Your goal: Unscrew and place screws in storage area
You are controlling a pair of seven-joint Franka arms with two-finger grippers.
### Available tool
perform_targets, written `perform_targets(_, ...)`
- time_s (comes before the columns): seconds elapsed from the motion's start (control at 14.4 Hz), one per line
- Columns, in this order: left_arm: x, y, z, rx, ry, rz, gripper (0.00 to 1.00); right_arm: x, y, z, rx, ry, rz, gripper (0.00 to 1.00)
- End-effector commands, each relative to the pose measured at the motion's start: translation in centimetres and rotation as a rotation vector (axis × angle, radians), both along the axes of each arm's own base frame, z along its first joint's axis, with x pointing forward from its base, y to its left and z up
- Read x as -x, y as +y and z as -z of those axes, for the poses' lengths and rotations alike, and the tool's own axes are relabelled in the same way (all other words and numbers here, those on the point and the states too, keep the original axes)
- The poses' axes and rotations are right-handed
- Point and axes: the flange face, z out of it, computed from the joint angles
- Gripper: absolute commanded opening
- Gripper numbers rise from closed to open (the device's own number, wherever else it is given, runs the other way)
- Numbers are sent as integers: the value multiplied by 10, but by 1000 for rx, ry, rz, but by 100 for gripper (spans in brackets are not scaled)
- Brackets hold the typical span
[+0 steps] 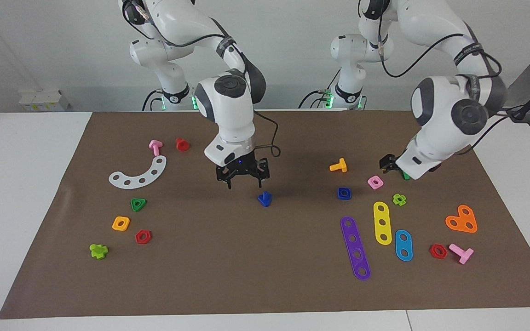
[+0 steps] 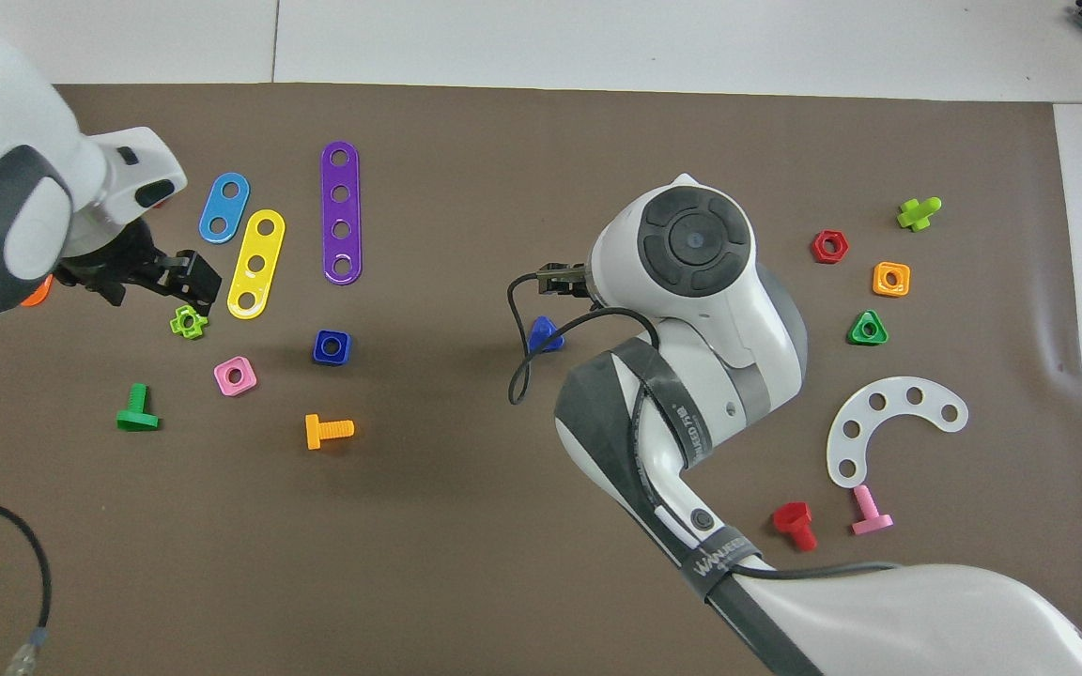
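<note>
White arms, grey joints, black pincers, black cables

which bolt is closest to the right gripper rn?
The dark-blue triangular-head bolt mid-mat, just below the right gripper in the facing view. The pink, orange, red and green bolts lie far off toward the ends.

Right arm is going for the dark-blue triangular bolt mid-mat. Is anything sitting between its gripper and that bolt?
Nothing visible does. The right gripper hangs open just above the mat, a little nearer the robots than the dark-blue bolt. Only bare brown mat lies between them. The left gripper is away at its own end.
</note>
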Motion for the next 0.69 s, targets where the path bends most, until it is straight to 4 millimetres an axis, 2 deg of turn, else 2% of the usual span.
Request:
perform_targets(0.0,33,16,-41,-21,43,-3,100,-7,41,40,14,8,11,97)
perform_targets(0.07,47,16,-56,-24,41,-7,100,-10,51,48,9,12,19,97)
perform_targets(0.28,81,16,-109,-24,-45,-17,100,-8,58,65,1,12,26,92)
perform_targets(0.42,87,10,-128,-9,-95,-8,100,-4,57,74,9,27,35,88)
perform_targets(0.62,72,0,-138,68,-216,-49,100,3,58,83,24,48,30,80)
